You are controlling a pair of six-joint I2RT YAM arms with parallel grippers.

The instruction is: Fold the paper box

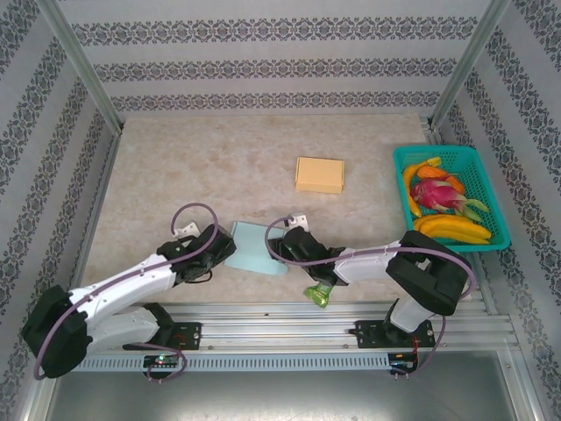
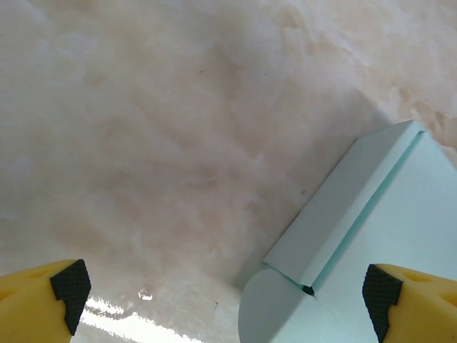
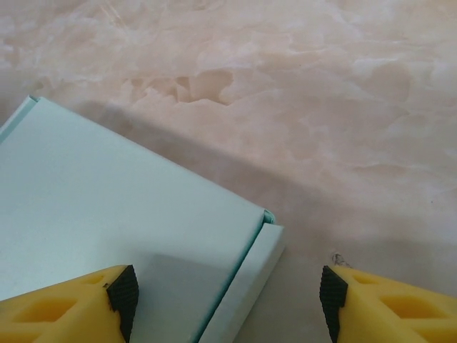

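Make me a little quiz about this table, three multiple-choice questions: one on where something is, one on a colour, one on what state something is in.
1. Where on the table is the fruit basket?
A. far left corner
B. in the middle
C. right edge

2. What colour is the paper box at the near edge?
A. red
B. pale blue
C. black

3. How does the left hand stand?
A. open, gripping nothing
B. shut on the paper box
C. shut on the basket

Answers:
1. C: the top view shows the teal basket against the right edge.
2. B: the box looks pale blue from above and in both wrist views.
3. A: its yellow fingers stand wide apart with nothing clamped between them.
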